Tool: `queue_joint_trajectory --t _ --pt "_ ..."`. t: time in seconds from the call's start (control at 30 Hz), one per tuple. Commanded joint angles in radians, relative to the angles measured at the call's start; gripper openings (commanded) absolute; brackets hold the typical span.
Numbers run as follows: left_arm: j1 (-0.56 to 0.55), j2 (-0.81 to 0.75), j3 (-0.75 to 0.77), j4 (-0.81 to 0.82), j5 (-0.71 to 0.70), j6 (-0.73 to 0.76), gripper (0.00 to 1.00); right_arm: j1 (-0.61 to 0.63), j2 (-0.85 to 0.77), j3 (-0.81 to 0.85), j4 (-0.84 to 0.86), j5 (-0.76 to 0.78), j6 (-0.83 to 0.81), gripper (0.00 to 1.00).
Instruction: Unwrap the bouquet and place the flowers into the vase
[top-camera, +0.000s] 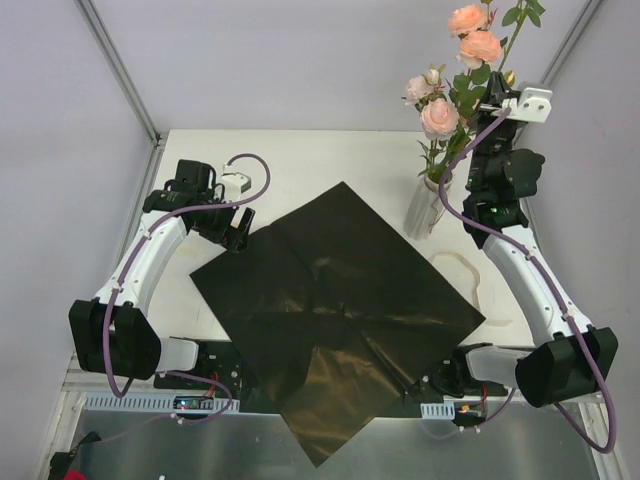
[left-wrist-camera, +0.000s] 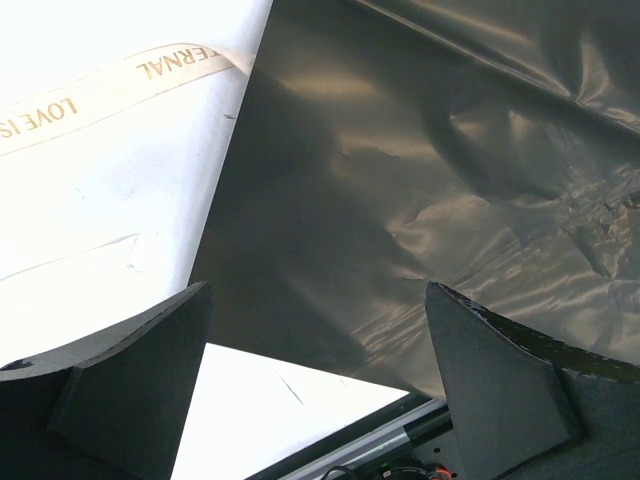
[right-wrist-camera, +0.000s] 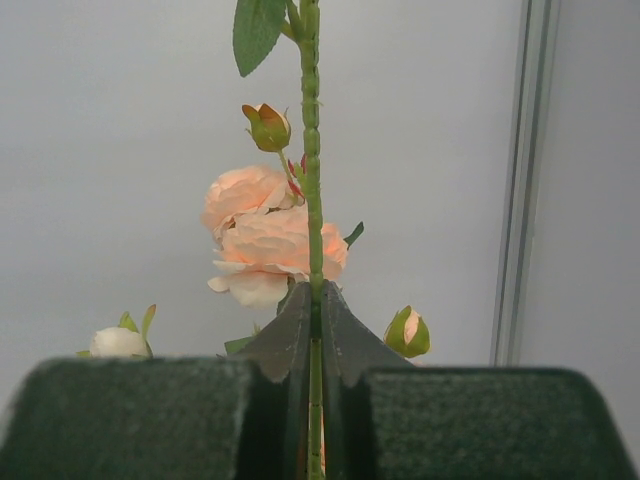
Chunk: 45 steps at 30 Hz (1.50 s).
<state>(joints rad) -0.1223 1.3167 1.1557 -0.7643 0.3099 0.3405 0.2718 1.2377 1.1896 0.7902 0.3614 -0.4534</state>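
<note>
Black paper (top-camera: 335, 310) flat; one stem (right-wrist-camera: 311, 180) pinched.
The black paper overhangs the table's (top-camera: 200, 160) near edge; my left pincer (left-wrist-camera: 318, 290) hangs spread over its left corner. Toward the far right corner, flowers (top-camera: 440, 115) stand in the vase (top-camera: 425, 205); my right pincer (right-wrist-camera: 315, 300) pinches the stem.

White flat bench (top-camera: 300, 160). Glossy black square paper sheet (top-camera: 330, 310) spread open, creased, turned diamond-wise across middle; near corner overhangs bench's front edge. Cream ribbon with gold lettering (top-camera: 484, 290) lies loose in curve on bare white surface just left of sheet, touching its edge in left wrist view (left-wrist-camera: 120, 85). Clear ribbed glass vase (top-camera: 424, 205) stands upright at far right, just beyond sheet's right edge.
</note>
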Motion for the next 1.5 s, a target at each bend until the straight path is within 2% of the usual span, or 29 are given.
queue_joint_trajectory --t 0.0,0.23,0.33,0.47,0.57,0.67,0.77,0.8,0.87,0.9,1.1,1.2,1.47 --pt "0.01 0.004 0.033 0.0 0.015 0.009 0.87 -0.011 0.002 0.035 0.104 -0.026 0.019 0.01" --pt "0.01 -0.004 0.033 -0.003 0.02 0.002 0.87 -0.009 -0.015 -0.071 0.06 -0.052 0.044 0.01" --pt "0.01 -0.02 0.035 -0.001 0.029 -0.001 0.87 -0.008 -0.055 -0.122 0.005 -0.058 0.071 0.15" --pt "0.01 -0.037 0.041 -0.001 0.038 -0.009 0.87 -0.006 -0.107 -0.206 -0.066 -0.061 0.104 0.42" --pt "0.01 -0.05 0.042 -0.003 0.038 -0.017 0.87 0.009 -0.161 -0.231 -0.163 -0.059 0.142 0.54" --pt "0.01 -0.063 0.036 -0.004 0.041 -0.017 0.87 0.032 -0.23 -0.231 -0.311 -0.05 0.188 0.59" --pt "0.01 -0.077 0.03 -0.003 0.044 -0.023 0.88 0.067 -0.308 -0.229 -0.474 -0.053 0.234 0.68" --pt "0.01 -0.082 0.029 -0.003 0.046 -0.023 0.87 0.079 -0.335 -0.208 -0.6 -0.058 0.251 0.72" --pt "0.01 -0.088 0.027 -0.001 0.049 -0.032 0.88 0.101 -0.351 -0.182 -0.736 -0.091 0.314 0.96" --pt "0.01 -0.089 0.027 -0.003 0.051 -0.037 0.88 0.107 -0.359 -0.17 -0.857 -0.108 0.334 0.96" --pt "0.01 -0.109 0.025 -0.001 0.049 -0.044 0.88 0.152 -0.368 -0.197 -1.149 -0.164 0.43 0.96" --pt "0.01 -0.126 0.021 0.005 0.038 -0.041 0.88 0.156 -0.388 -0.231 -1.201 -0.17 0.435 0.96" --pt "0.012 -0.151 -0.043 0.084 0.023 -0.08 0.88 0.156 -0.411 -0.294 -1.189 -0.181 0.414 0.96"
